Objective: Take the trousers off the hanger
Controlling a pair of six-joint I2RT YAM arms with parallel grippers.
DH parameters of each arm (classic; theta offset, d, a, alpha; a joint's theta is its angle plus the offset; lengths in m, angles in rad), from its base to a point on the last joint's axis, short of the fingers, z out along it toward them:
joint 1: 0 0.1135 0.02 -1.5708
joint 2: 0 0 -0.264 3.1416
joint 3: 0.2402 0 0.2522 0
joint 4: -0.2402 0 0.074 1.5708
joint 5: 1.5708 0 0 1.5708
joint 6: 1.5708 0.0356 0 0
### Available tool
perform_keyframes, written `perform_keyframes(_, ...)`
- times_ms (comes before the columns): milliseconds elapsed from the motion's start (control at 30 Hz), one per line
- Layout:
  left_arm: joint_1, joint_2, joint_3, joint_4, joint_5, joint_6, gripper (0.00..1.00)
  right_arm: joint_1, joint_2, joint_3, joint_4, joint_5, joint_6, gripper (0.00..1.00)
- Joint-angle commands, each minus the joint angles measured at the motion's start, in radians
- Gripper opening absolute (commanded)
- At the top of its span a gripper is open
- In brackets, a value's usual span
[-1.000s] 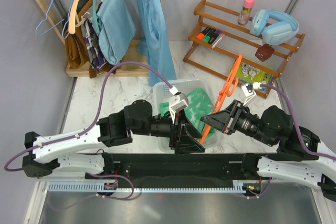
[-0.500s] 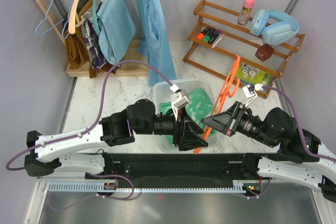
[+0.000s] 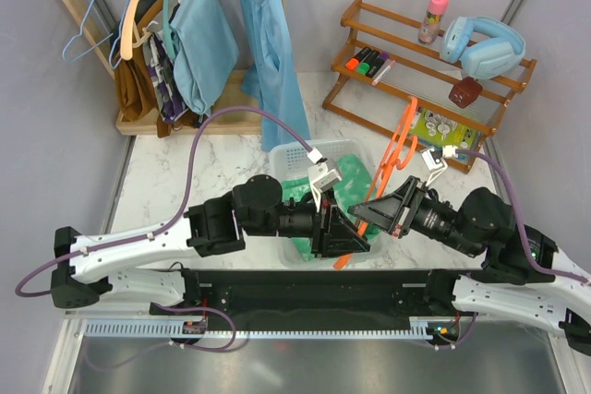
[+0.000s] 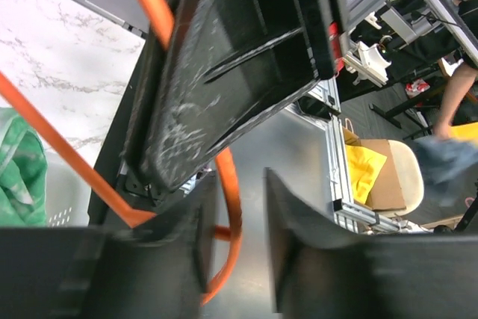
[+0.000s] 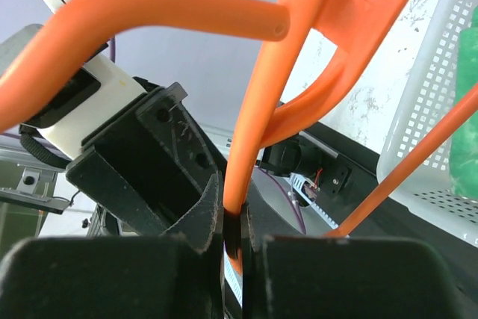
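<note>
The thin orange hanger (image 3: 399, 140) slants from the shelf side down across the basket's front right corner. My right gripper (image 3: 363, 212) is shut on its bar (image 5: 261, 95), which runs up out of the closed jaws (image 5: 233, 218). My left gripper (image 3: 349, 239) is at the hanger's lower end. Its jaws (image 4: 237, 192) stand apart, and the curved orange end (image 4: 231, 207) lies between them against the left finger. The green, white-blotched trousers (image 3: 355, 182) lie bunched in the white basket (image 3: 295, 156), off the hanger. They also show at the edges of the wrist views (image 4: 19, 169) (image 5: 467, 132).
A wooden shelf rack (image 3: 434, 66) at the back right holds blue headphones (image 3: 485, 43), a bottle and markers. A clothes stand at the back left carries light-blue garments (image 3: 268, 53), a brown garment and other hangers. The black base rail (image 3: 305, 288) runs along the near edge.
My left gripper has moved right to the hanger's lower end and its jaws have narrowed around it. The right gripper kept its hold and the hanger's lower end swung nearer.
</note>
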Motion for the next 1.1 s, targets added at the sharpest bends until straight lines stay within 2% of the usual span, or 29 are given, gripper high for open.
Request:
perform_keyframes(0,-0.003,-0.037,-0.002,0.067,0.014,-0.038,0.29,0.002,0.018,0.008,0.065,-0.009,0.002,0.0)
perform_keyframes(33,-0.003,-0.042,-0.002,0.061,0.004,-0.037,0.22,0.003,0.016,0.004,0.065,-0.007,0.003,0.0)
perform_keyframes(67,-0.003,-0.056,-0.001,0.053,-0.006,-0.037,0.02,0.003,0.007,-0.004,0.065,0.0,0.005,0.02)
perform_keyframes(133,-0.003,-0.068,-0.005,0.019,-0.041,-0.043,0.02,0.003,-0.004,-0.015,0.06,0.007,0.014,0.12)
perform_keyframes(200,-0.003,-0.091,-0.016,-0.011,-0.065,-0.046,0.02,0.003,-0.025,-0.028,0.059,0.017,0.022,0.18)
perform_keyframes(233,-0.003,-0.1,-0.016,-0.023,-0.099,-0.053,0.02,0.003,-0.03,-0.03,0.053,0.02,0.022,0.27)
perform_keyframes(300,-0.003,-0.125,-0.028,-0.047,-0.128,-0.06,0.02,0.003,-0.042,-0.033,0.047,0.027,0.022,0.37)
perform_keyframes(333,-0.003,-0.133,-0.031,-0.056,-0.154,-0.067,0.02,0.002,-0.048,-0.035,0.039,0.027,0.022,0.5)
perform_keyframes(400,-0.003,-0.16,-0.039,-0.068,-0.182,-0.073,0.02,0.002,-0.051,-0.033,0.028,0.028,0.022,0.65)
perform_keyframes(433,-0.003,-0.169,-0.042,-0.079,-0.208,-0.083,0.02,0.003,-0.054,-0.035,0.016,0.03,0.02,0.78)
perform_keyframes(533,-0.003,-0.215,-0.054,-0.103,-0.275,-0.092,0.02,0.003,-0.063,-0.033,-0.013,0.034,0.014,0.93)
perform_keyframes(633,-0.003,-0.263,-0.059,-0.158,-0.38,-0.098,0.02,0.002,-0.085,-0.029,-0.05,0.053,0.011,0.97)
perform_keyframes(733,-0.003,-0.312,-0.061,-0.244,-0.473,-0.089,0.02,0.002,-0.117,-0.019,-0.099,0.08,0.01,0.97)
perform_keyframes(967,-0.002,-0.393,-0.065,-0.335,-0.495,-0.058,0.02,0.002,-0.183,0.013,-0.194,0.169,0.003,0.96)
perform_keyframes(1067,-0.002,-0.444,-0.073,-0.398,-0.572,-0.058,0.02,0.003,-0.194,0.016,-0.206,0.177,0.003,0.96)
